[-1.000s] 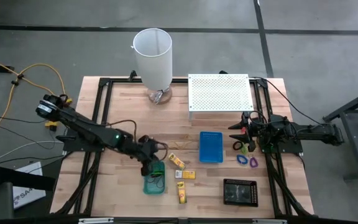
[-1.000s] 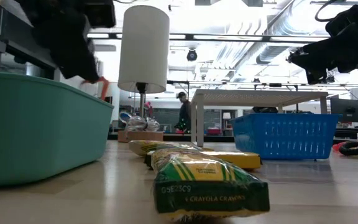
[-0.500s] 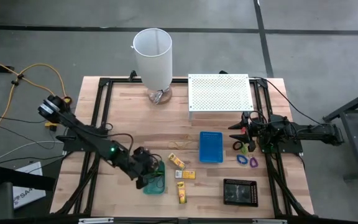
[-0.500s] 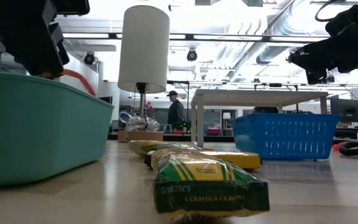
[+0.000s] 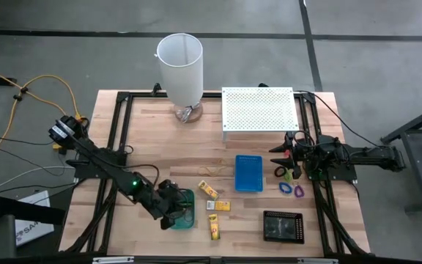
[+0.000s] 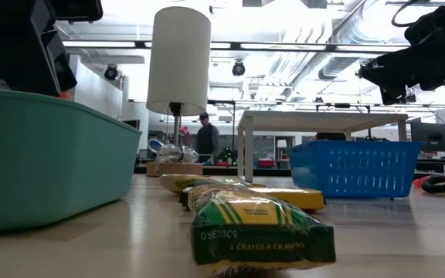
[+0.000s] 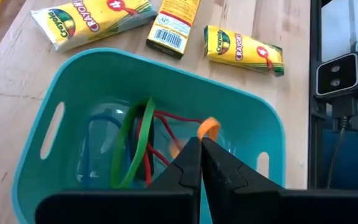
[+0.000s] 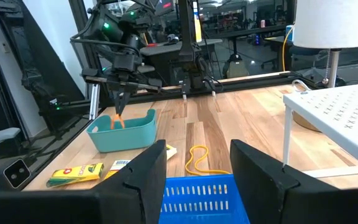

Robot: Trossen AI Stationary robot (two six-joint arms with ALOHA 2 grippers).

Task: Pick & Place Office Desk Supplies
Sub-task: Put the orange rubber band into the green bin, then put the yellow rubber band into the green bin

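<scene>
The left gripper (image 7: 199, 144) hangs over the green tray (image 5: 187, 199) at the front left of the surface (image 5: 226, 150), its fingers pressed together on an orange band (image 7: 208, 127) that it holds just above the tray's interior. Inside the tray lie a green band (image 7: 131, 146), a red band (image 7: 168, 124) and a blue band (image 7: 99, 118), overlapping one another on the tray floor. Three yellow crayon packets (image 5: 213, 226) lie on the surface just beside the tray, on the side toward the centre, separate from one another. A loose yellow band (image 8: 197, 159) lies flat on the surface between the green tray and the blue tray (image 5: 248, 173). The right gripper (image 8: 194, 167) waits above the right side of the surface, near the white perforated stand (image 5: 258, 108), with its fingers apart and nothing between them. Close to it on the surface lie a black ring (image 5: 279, 172), a green ring (image 5: 296, 174), a blue ring (image 5: 285, 188) and a purple ring (image 5: 299, 191). A black tray (image 5: 282, 226) sits at the front right, and a tall white cylinder (image 5: 179, 68) stands at the rear of the surface.
</scene>
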